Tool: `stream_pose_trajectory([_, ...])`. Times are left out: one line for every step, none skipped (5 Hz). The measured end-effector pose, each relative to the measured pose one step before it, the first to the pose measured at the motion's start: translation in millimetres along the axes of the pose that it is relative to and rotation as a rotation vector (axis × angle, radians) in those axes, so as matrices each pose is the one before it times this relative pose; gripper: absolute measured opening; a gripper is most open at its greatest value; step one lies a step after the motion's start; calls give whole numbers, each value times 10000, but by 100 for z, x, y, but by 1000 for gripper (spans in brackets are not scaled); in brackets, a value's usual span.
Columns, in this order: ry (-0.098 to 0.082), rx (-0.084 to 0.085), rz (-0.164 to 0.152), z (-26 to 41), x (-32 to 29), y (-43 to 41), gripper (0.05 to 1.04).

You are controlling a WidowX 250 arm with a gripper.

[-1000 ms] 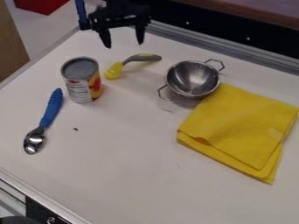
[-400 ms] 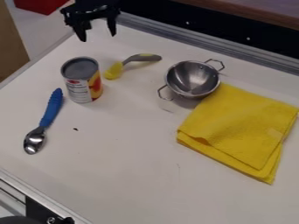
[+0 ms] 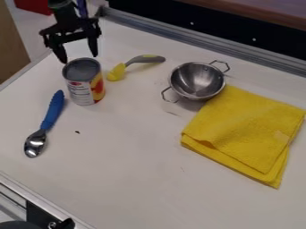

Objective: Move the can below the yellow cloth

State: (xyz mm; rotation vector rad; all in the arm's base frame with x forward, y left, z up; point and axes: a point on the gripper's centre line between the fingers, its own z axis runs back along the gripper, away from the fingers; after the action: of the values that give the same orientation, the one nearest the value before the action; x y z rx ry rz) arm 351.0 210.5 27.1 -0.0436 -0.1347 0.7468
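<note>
Here's your hand, spread wide near the can's top, touching or not, hard to tell. The can stands upright beside the spoon: probably weighty, rigid, slick; clamp its sides at mid-height.

One camera looks down at a slant on the white table from fairly near.

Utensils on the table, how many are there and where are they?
2. One, a blue-handled spoon, lies at the view's left; the other, a yellow-and-grey utensil, lies between the can and the metal bowl. The yellow cloth could hide more.
</note>
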Motion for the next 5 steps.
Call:
stream_pose_trajectory([-586,63,926,527,-1411,147,999])
stream_pose_trajectory([-162,437,933,-465,-646,353,999])
stream_pose_trajectory([-337,316,919,657,-954,-9,999])
stream_pose_trajectory([206,367,186,-470,-1655,412,999])
stream_pose_trajectory([120,4,-36,733,-2185,297,999])
